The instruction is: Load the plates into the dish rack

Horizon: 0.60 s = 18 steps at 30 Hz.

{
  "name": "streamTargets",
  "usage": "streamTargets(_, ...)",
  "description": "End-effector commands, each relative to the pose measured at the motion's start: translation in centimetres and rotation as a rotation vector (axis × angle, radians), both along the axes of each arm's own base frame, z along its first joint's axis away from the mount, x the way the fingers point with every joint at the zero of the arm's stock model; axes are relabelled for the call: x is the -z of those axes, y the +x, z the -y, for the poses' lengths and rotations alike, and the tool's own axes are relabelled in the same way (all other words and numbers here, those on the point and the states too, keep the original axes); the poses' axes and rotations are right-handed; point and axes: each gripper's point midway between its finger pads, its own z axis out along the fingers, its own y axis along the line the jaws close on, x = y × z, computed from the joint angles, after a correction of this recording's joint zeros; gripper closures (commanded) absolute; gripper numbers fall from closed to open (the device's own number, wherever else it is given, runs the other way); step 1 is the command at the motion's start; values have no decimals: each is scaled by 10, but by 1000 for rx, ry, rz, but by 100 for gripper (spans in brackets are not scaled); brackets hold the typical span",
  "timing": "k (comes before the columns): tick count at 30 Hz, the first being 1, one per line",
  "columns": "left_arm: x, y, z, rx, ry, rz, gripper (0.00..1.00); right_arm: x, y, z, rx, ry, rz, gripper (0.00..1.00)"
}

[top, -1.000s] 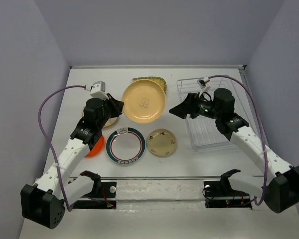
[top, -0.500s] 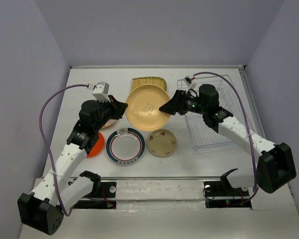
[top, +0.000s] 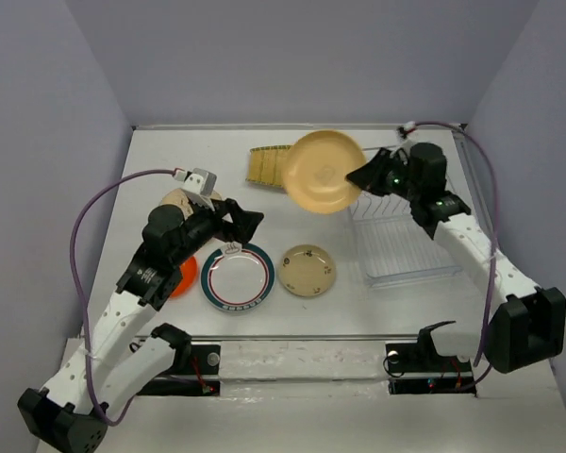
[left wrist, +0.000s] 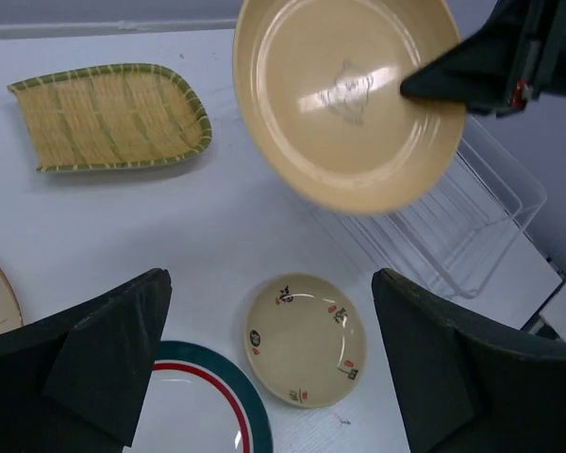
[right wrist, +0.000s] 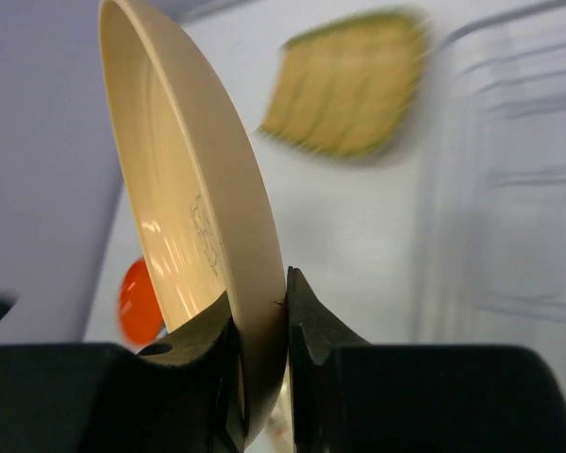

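My right gripper (top: 363, 176) is shut on the right rim of the plain tan plate (top: 321, 172), holding it tilted in the air just left of the dish rack (top: 396, 247). Up close, the rim sits pinched between the fingers of the right gripper (right wrist: 259, 302), with the tan plate (right wrist: 184, 208) tilted face up. My left gripper (top: 250, 219) is open and holds nothing, hovering above the small beige patterned plate (left wrist: 307, 340) and the teal-red rimmed plate (left wrist: 198, 411). The tan plate (left wrist: 349, 94) hangs beyond the left gripper.
The ribbed yellow-green oblong plate (top: 264, 165) lies at the back. The small orange plate (top: 181, 279) and the cream floral plate (top: 177, 200) are partly hidden under my left arm. The rack (left wrist: 453, 226) holds nothing and sits against the right wall.
The right gripper shut on the tan plate's rim and carried it back and right toward the rack. The left gripper opened and drew back from the plate toward the near side.
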Motion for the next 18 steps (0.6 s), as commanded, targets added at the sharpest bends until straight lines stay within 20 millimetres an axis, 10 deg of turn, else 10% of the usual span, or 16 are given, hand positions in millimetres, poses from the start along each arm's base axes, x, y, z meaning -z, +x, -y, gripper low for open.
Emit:
streamTargets(1,-16,-31,4,42,47,114,1,-56,45,165,637,-267,202,93)
streamTargets(4,-34,-48,5,63,25,176,1,-76,42,253,1017,-559,258,93)
streamTargets(6,-39,-57,6,78,16,196,1,-85,48,277,1070,-687,291,93)
streamTargets(18,-55,-81,6,122,-22,257,1,-62,100,331,916,-1068,199,93)
